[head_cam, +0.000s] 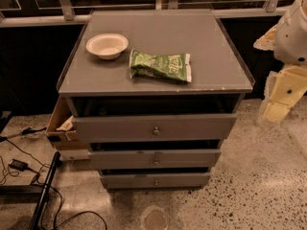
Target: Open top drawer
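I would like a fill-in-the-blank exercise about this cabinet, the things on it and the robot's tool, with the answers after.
The bowl lies on the cabinet, beside a green ___.
The cabinet has ___ grey drawers.
The top drawer bears one round ___ at its centre.
The tool hangs at the ___ edge of the view, apart from the cabinet.
Missing words: bag; three; knob; right.

Light: dim, warm yellow-brown, falling from above. White bowl and pale gripper brightest; flat grey cabinet top (158,37) with faint sheen. White round bowl (107,45) and crinkled green snack bag (160,65) throw short soft shadows. Black shadow fills the gap above the wide grey top drawer (120,127). Pale cream gripper (276,110), right edge beside the cabinet, well lit. Background dark.
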You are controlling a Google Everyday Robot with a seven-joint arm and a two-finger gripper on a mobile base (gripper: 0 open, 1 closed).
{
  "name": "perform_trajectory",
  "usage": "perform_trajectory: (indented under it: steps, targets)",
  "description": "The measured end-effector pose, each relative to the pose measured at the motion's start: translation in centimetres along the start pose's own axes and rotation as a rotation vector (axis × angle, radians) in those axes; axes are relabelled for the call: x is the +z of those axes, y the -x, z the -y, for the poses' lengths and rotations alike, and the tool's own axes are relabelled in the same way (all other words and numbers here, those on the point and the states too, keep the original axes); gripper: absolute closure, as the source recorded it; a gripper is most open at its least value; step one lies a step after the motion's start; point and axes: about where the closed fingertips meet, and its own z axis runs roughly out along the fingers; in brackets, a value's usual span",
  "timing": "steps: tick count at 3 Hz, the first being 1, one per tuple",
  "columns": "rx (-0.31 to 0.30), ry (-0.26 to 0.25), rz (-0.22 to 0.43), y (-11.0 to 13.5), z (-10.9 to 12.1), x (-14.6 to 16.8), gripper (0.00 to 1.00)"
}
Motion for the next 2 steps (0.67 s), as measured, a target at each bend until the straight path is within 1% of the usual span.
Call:
perform_trajectory:
  steps: [1,2]
  targets:
    - [0.000,-0.008,0.005,0.1,0.0,-0.1,0.00]
    - [-0.020,-0.030,0.046,0.9,0.0,1.3,0.00]
